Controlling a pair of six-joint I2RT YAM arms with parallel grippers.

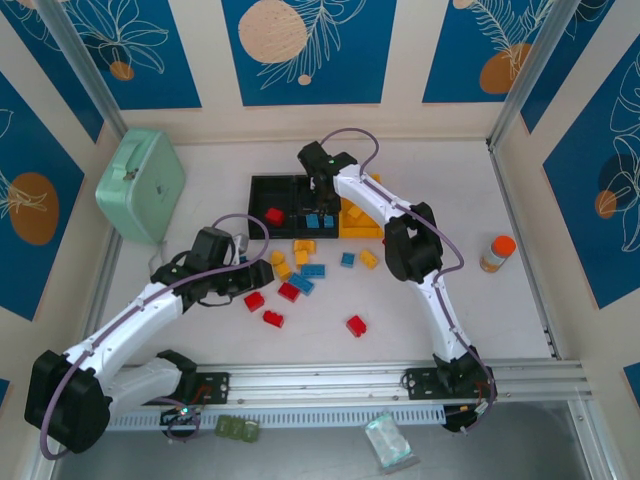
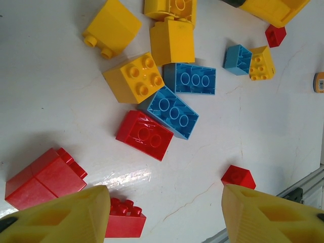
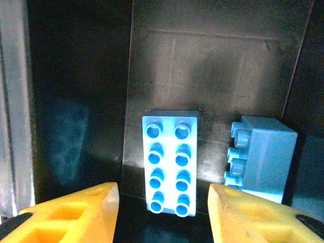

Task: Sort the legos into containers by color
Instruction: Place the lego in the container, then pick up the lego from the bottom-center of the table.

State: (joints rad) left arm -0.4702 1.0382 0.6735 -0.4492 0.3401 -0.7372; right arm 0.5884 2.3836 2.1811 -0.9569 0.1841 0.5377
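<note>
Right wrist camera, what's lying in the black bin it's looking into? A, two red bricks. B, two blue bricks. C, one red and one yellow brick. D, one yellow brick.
B: a long blue brick lies studs up and a second blue brick lies on its side to the right of it, both on the floor of the black bin.

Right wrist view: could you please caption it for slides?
Open right gripper over a flat blue lego and a tipped blue lego in a black container.
</note>
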